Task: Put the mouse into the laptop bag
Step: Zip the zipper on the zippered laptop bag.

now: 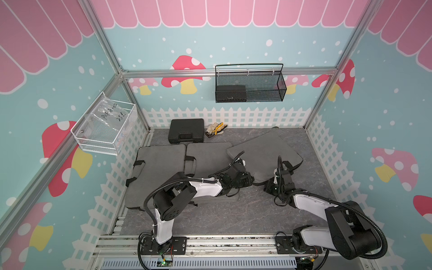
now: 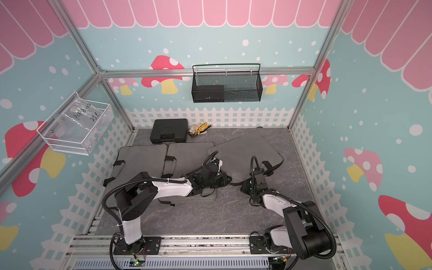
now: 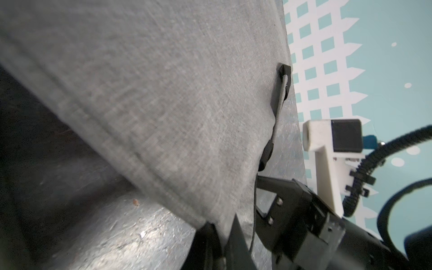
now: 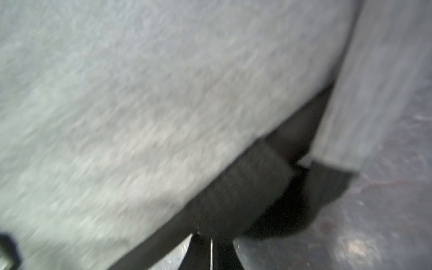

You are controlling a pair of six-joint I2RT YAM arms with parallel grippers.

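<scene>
Mouse: cannot tell where it is lying. A small dark rounded shape [image 1: 275, 127] is peeking past the far edge of the laptop bag [image 1: 261, 152], too little showing to name.

Laptop bag: grey, lying askew at the right of the counter [image 1: 233, 215], its left corner overlapping the middle grey bag [image 1: 205, 156]. In the left wrist view its near edge is riding up off the counter, with shadow beneath.

Left gripper [image 3: 222, 230]: pressed together, pinching the grey hem at the bag's near corner.

Right gripper [image 4: 210, 236]: likewise closed, pinching the black strap [image 4: 233, 194] on the bag's near right edge.

Surroundings: a third grey bag [image 1: 161, 168] is lying at the far left, edge to edge with the middle one. A black hard case [image 1: 186, 131] is sitting behind them by the back wall, with work gloves [image 1: 216, 129] just beside it. A black mesh basket [image 1: 250, 84] is hanging on the back wall with a dark box inside. A white wire basket [image 1: 105, 126] is hanging on the left wall, holding a clear plastic bag.
</scene>
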